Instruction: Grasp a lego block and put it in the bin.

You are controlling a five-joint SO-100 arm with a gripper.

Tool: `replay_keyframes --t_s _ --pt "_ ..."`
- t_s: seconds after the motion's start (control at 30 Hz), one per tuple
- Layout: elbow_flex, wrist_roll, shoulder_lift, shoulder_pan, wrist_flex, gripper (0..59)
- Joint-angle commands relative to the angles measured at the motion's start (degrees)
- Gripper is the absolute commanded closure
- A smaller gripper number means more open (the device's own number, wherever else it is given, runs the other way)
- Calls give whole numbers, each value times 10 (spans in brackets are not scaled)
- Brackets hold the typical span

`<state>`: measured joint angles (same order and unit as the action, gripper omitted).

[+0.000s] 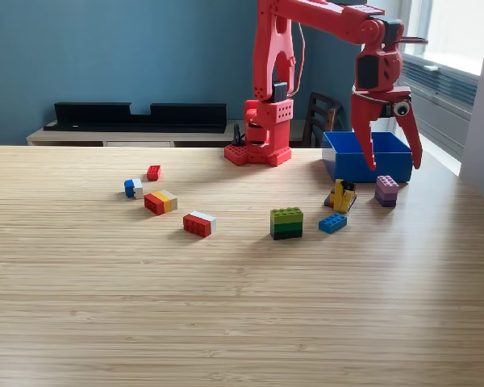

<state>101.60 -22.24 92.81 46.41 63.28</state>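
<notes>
The blue bin (pixel 351 161) stands on the table's far right side in the exterior view. My red gripper (pixel 394 167) hangs open in front of the bin's right part, fingers pointing down, nothing between them. Lego blocks lie scattered on the table: a purple one (pixel 386 190) just in front of the bin, a yellow and orange one (pixel 343 196), a small blue one (pixel 332 223), a green stack (pixel 286 222), a red and white one (pixel 199 223), a red, yellow and grey one (pixel 160 201), a blue and white one (pixel 133 188) and a small red one (pixel 153 172).
The arm's red base (pixel 260 137) is fixed at the table's far edge, left of the bin. A dark chair (pixel 323 117) stands behind the table. A low sideboard with a black object runs along the blue wall.
</notes>
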Motion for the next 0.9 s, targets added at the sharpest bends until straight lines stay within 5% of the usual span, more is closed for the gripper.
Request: replay_keyframes --t_s 0.03,0.67,0.9 --pt "-2 7 3 -10 -16 319" --pt "-54 25 -145 -33 -16 369" --pt "-77 71 -156 -31 -34 570"
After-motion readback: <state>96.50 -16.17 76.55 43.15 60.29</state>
